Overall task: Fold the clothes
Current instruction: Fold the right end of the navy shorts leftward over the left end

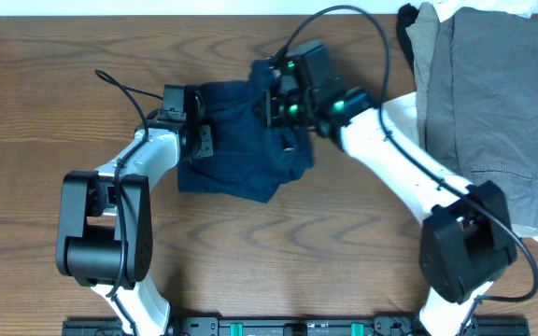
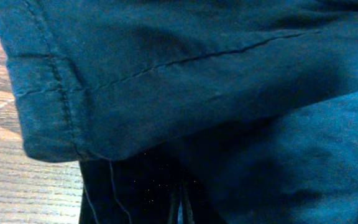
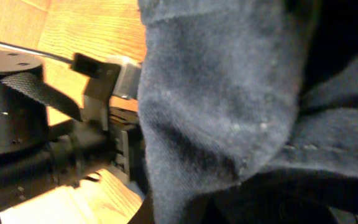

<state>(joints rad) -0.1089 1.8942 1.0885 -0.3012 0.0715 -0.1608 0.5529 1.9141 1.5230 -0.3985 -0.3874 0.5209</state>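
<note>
We see a wooden table (image 1: 45, 56) from above, with two robot arms reaching in from its near edge. A dark navy garment (image 1: 241, 154) lies bunched and creased at the middle of the table, somewhat nearer the far edge.

The left gripper (image 1: 197, 140) sits at the garment's left side, touching the cloth. The right gripper (image 1: 278, 107) is over its far right part, where the fabric looks gathered up around it.

In the left wrist view, navy fabric fills almost everything. A stitched hem (image 2: 48, 99) runs down the left, with bare wood at the lower left. The fingertips show at the bottom centre, so we can tell this gripper is closed.

In the right wrist view, a fold of the same navy cloth hangs close to the lens and hides the fingers, so we cannot tell its state. The black left arm (image 3: 23, 124) is blurred behind the fold.

At the far right corner a large grey garment (image 1: 493, 103) lies flat along the right edge, well apart from the navy one. A black cloth (image 1: 407, 28) and a white cloth (image 1: 521, 7) peek out at its far side.
</note>
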